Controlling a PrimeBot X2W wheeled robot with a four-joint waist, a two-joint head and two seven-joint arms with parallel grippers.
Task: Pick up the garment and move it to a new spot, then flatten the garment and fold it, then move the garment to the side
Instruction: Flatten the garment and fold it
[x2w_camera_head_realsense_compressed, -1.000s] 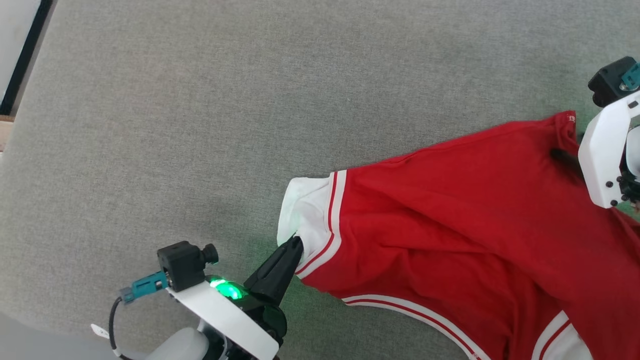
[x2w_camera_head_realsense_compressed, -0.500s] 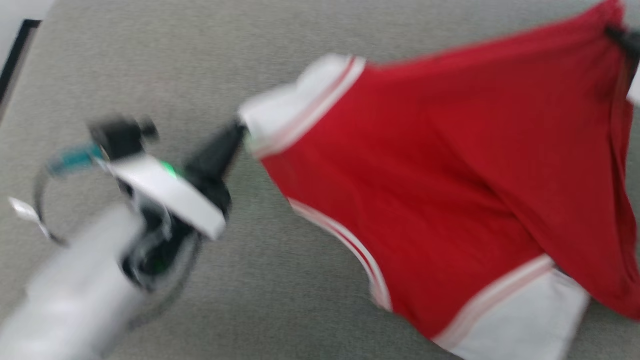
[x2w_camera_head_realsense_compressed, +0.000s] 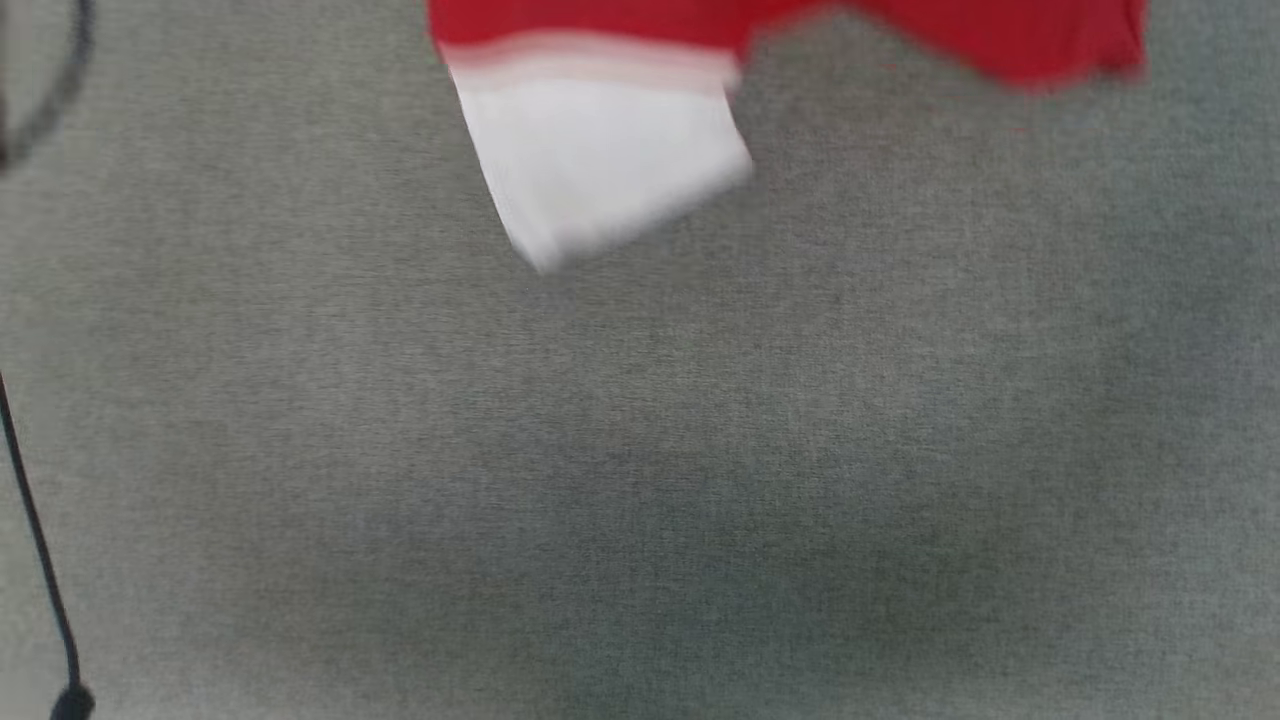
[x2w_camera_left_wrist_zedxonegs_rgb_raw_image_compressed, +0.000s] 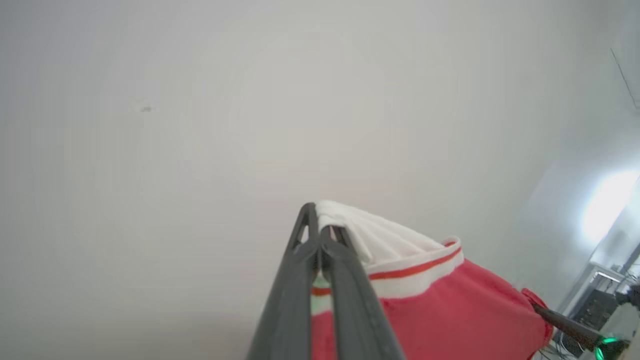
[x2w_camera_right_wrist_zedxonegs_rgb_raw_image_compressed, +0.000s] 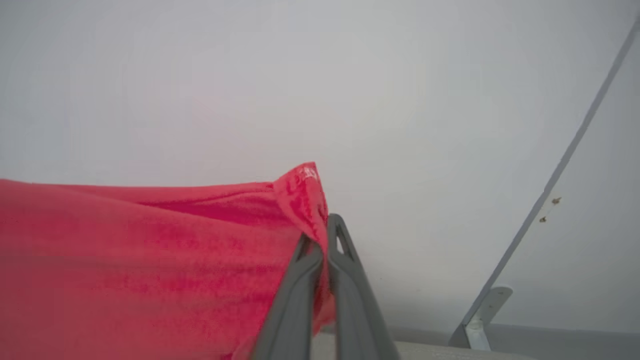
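Well, garment (x2w_camera_head_realsense_compressed: 600, 150): I saw it hung above the grey surface (x2w_camera_head_realsense_compressed: 640, 450), with one white sleeve dangling toward it, blurred.
Left gripper (x2w_camera_left_wrist_zedxonegs_rgb_raw_image_compressed: 320, 222): its fingers were pressed together on a white sleeve's edge.
Right gripper (x2w_camera_right_wrist_zedxonegs_rgb_raw_image_compressed: 324, 232): its fingers were pinched on a red corner of the garment.
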